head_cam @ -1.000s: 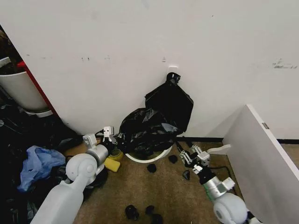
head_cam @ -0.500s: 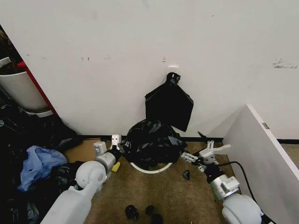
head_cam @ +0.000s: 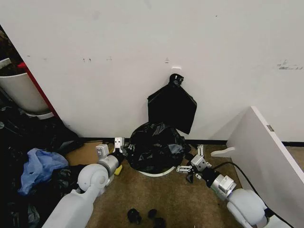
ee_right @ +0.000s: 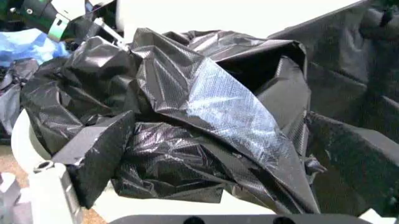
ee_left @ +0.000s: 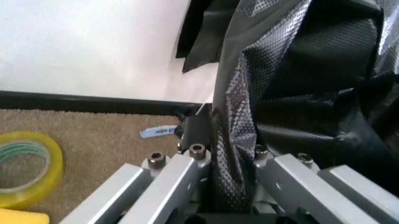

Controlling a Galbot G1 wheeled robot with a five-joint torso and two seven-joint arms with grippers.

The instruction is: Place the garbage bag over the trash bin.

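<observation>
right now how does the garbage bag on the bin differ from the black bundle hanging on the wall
The garbage bag is glossy, crinkled and heaped loosely over the trash bin on the floor; the black bundle is matte, flat and fan-shaped. The garbage bag is gripped by the left gripper; the bundle hangs untouched from a knotted top on the wall. Both are black plastic.

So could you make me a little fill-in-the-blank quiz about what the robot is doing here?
1. The glossy garbage bag is coloured ____.
2. The left gripper is shut on the ____.
3. The bag lies bunched over the cream-white trash ____, whose rim shows beneath it.
4. The right gripper is ____, beside the bin.

Missing words: black; garbage bag; bin; open
</observation>
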